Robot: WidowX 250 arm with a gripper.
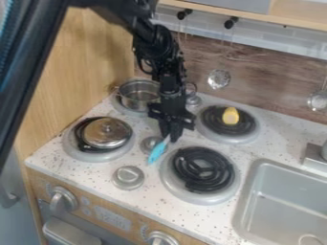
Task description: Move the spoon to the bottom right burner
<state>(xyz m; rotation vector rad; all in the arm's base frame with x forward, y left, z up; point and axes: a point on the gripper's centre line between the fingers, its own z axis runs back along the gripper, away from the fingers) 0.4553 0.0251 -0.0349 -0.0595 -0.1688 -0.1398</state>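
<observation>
Lone view. Set high, out past the front edge of the counter (54,159); looks down at a slant toward its back left corner and the backsplash (256,95). Fairly close: stovetop fits, sink (281,206) cropped at right.

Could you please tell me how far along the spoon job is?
The pick-up isn't done yet: the claw is down at the blue spoon, beside the bottom right burner rather than over it. Picking it up, bringing it across and releasing it on that burner are left.
</observation>
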